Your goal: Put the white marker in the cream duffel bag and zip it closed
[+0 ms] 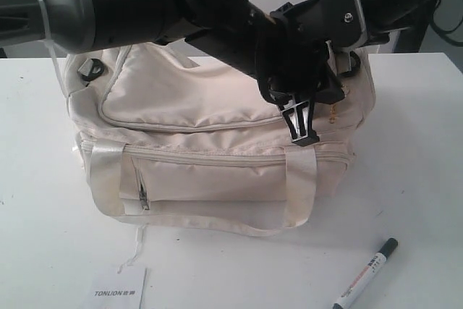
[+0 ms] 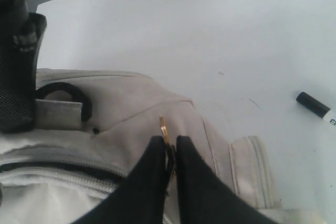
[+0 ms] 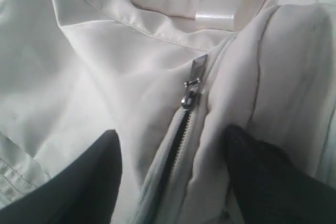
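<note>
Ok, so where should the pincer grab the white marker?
Probably the middle of the white marker, on its white barrel, coming straight down from above and closing across its thin width. It lies flat and slanted on the table with bare space along both long sides, and a middle grip should keep it from tipping.

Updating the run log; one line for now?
marker: on table, outside bag | left tool: pinching gold tab | right tool: open over zipper slider

- A white table (image 1: 412,150) lies under everything.
- A flat white card (image 1: 119,291) printed "TONLION" rests near the table's front edge.
- A thin white string (image 1: 136,247) trails just beyond the card.
</note>
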